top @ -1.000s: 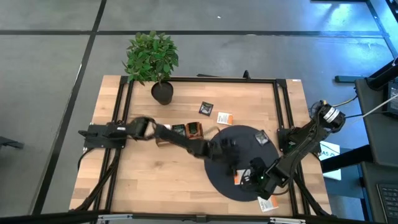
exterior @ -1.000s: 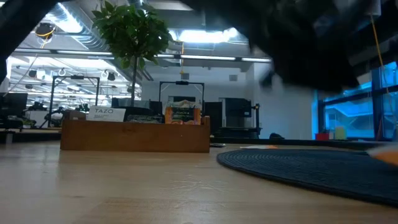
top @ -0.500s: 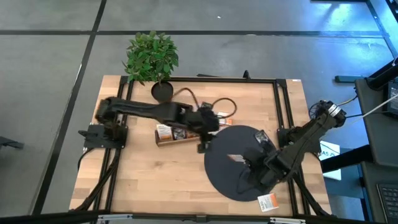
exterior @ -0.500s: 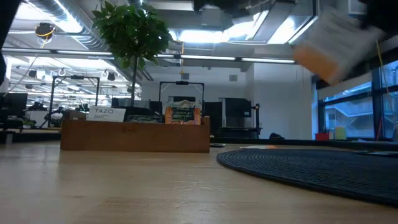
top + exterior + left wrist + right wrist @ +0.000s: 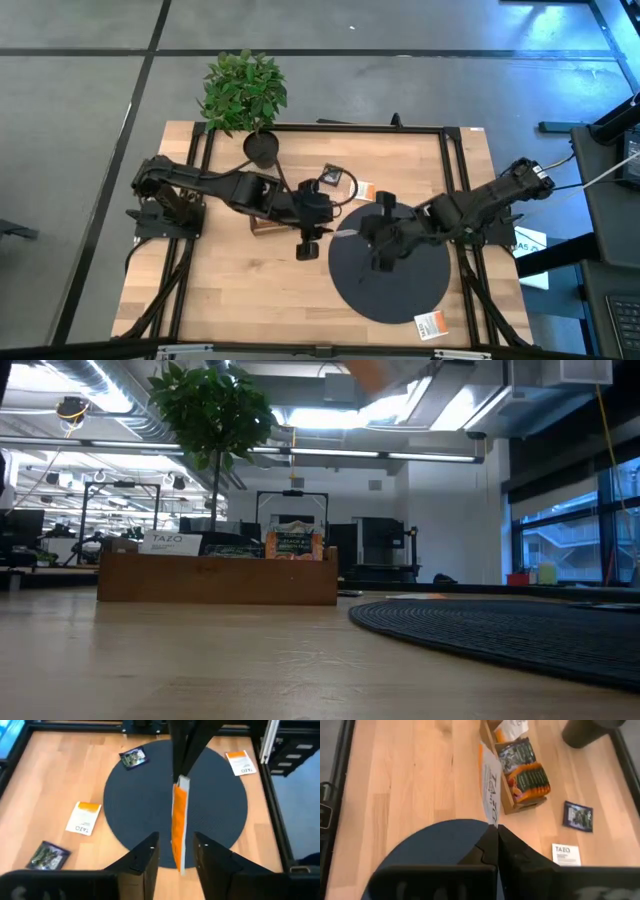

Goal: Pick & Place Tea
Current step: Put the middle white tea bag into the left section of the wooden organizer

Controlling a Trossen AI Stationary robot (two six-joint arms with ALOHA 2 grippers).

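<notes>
while both arms reach toward the middle of the bench (image 5: 230, 270), the right claw (image 5: 496, 827) is clamped on a white sachet with orange print (image 5: 490, 790), holding it by one edge above the left rim of the black round mat (image 5: 390, 285). in the left wrist view that same sachet (image 5: 180, 822) shows edge-on, hanging upright from the right arm's fingers just in front of the left claw (image 5: 175, 845), whose fingers (image 5: 147, 857) stand apart on either side of it; whether they touch it cannot be told.

seen from above, the left claw (image 5: 308, 243) hovers just beside the wooden tray (image 5: 262, 224), over bare bench at the mat's left edge. the tray (image 5: 506, 802) holds sachets in its compartments: white ones at one end, dark ones in the middle, red-orange ones at the other end. loose on the bench beyond the tray lie a dark sachet (image 5: 578, 815) and a white sachet (image 5: 566, 854) near each other. another white sachet (image 5: 430, 324) lies at the mat's front edge. a dark sachet (image 5: 133, 757) rests on the mat's rim. a potted plant (image 5: 245, 95) stands at the bench's far edge.
</notes>
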